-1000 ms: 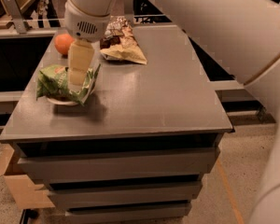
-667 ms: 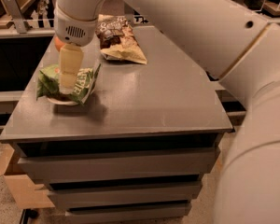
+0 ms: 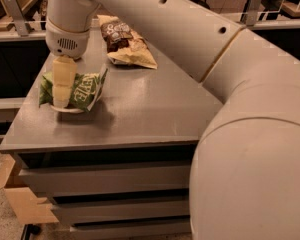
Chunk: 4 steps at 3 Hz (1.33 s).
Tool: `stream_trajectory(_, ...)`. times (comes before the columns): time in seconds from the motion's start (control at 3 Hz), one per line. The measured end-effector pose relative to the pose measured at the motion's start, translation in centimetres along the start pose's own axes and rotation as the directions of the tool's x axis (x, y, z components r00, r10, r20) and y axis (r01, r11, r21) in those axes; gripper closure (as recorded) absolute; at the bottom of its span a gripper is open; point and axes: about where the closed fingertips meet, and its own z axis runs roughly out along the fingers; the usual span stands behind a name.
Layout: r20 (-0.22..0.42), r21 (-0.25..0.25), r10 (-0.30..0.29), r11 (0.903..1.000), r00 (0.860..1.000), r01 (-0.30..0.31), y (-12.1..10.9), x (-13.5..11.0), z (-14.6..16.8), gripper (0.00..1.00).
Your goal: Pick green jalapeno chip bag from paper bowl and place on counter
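The green jalapeno chip bag lies crumpled in the paper bowl, of which only a strip of white rim shows under the bag. The bowl sits near the left edge of the grey counter. My gripper hangs down at a slant from the white wrist and reaches onto the left part of the bag, covering it there. The bag rests in the bowl, not lifted.
A brown-and-cream chip bag lies at the back of the counter. My large white arm fills the right side and top of the view. Grey drawer-like tiers lie under the tabletop. A cardboard box stands on the floor at the lower left.
The gripper has shifted left and lower onto the left part of the green bag. The arm now fills more of the view, and the orange fruit at the back left is hidden.
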Motion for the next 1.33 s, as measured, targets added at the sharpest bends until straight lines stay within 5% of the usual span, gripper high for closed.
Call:
stream_trajectory(0.67, -0.006, -0.035, -0.001, 0.9994, 1.000, 0.001, -0.5, -0.3, 2.0, 0.43)
stream_trajectory(1.33, 0.060, 0.038, 0.024, 0.9989, 0.998, -0.026, -1.7, 0.1, -1.7, 0.88)
